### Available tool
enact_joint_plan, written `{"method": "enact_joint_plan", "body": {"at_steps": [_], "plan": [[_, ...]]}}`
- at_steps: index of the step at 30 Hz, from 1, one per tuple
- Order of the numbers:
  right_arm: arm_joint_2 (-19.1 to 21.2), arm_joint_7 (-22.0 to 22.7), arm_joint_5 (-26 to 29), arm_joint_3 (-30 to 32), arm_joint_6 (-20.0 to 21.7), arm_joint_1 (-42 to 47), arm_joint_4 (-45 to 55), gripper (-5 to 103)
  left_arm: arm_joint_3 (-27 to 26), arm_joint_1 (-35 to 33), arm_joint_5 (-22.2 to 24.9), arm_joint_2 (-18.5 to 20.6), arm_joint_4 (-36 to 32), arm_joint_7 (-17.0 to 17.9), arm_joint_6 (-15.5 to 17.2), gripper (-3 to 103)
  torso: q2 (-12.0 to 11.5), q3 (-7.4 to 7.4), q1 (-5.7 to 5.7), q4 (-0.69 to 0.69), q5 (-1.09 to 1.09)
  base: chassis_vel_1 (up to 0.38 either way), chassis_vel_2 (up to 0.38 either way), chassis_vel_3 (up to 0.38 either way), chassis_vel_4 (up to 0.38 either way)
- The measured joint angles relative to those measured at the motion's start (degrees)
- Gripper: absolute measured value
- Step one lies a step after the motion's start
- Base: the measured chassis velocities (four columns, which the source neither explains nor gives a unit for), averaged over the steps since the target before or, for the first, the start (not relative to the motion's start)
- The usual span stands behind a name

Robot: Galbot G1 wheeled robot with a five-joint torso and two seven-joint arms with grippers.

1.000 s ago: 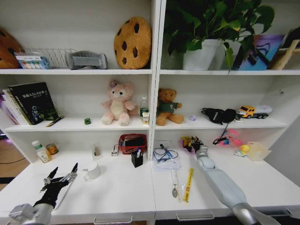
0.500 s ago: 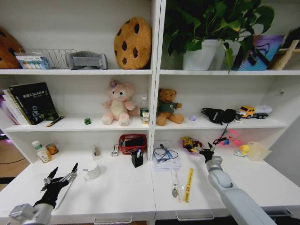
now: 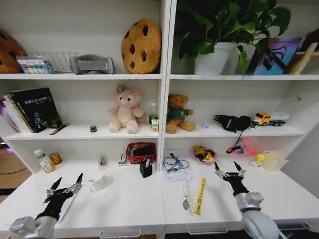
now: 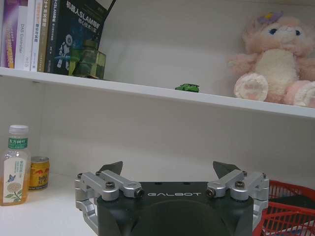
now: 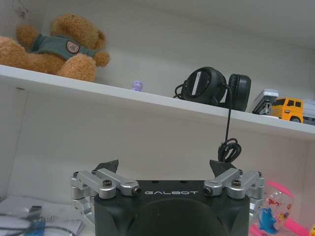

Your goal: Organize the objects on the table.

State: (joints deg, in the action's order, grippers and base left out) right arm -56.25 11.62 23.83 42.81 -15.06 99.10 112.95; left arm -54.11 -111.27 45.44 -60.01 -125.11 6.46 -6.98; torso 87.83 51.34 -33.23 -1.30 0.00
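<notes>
My right gripper (image 3: 227, 168) (image 5: 165, 167) hovers open and empty over the right part of the white table (image 3: 124, 201), a little in front of a yellow-and-pink toy (image 3: 203, 154) lying at the back. Near the table's front left my left gripper (image 3: 69, 180) (image 4: 168, 169) stands open and empty. A looped dark cable lies on a clear plastic bag at the centre. On the lower shelf are a tiny green toy (image 3: 92, 128) (image 4: 187, 88), a dark pen (image 3: 58, 129) and a green-capped bottle (image 3: 153, 113) between the plush toys.
A white mug (image 3: 98, 181), black pen holder (image 3: 145, 169), red basket (image 3: 141, 152), yellow ruler (image 3: 200, 195) and lanyard (image 3: 186, 196) sit on the table. A drink bottle (image 3: 44, 160) (image 4: 14, 164) and a can (image 4: 37, 173) stand at the back left. Headphones (image 5: 214, 87) rest on the shelf.
My right gripper has drawn back from the yellow-and-pink toy toward the front of the table, leaving the toy lying at the back. The left arm has not moved.
</notes>
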Motion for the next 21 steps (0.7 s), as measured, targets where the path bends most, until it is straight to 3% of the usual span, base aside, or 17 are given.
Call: {"method": "enact_joint_plan", "body": {"at_steps": [9,21], "plan": [[-3.8,-0.7,-2.9,3.0,-3.0,6.6,3.2,100,0.0,0.0,0.0,0.0,0.0,0.0,0.0,100,0.0,0.0,0.0,0.0,0.0,0.0,0.0,0.0,0.0],[-4.0,-1.0,-2.7,3.2,-3.2,6.5,3.1,100,0.0,0.0,0.0,0.0,0.0,0.0,0.0,100,0.0,0.01,0.0,0.01,0.0,0.0,0.0,0.0,0.0]]}}
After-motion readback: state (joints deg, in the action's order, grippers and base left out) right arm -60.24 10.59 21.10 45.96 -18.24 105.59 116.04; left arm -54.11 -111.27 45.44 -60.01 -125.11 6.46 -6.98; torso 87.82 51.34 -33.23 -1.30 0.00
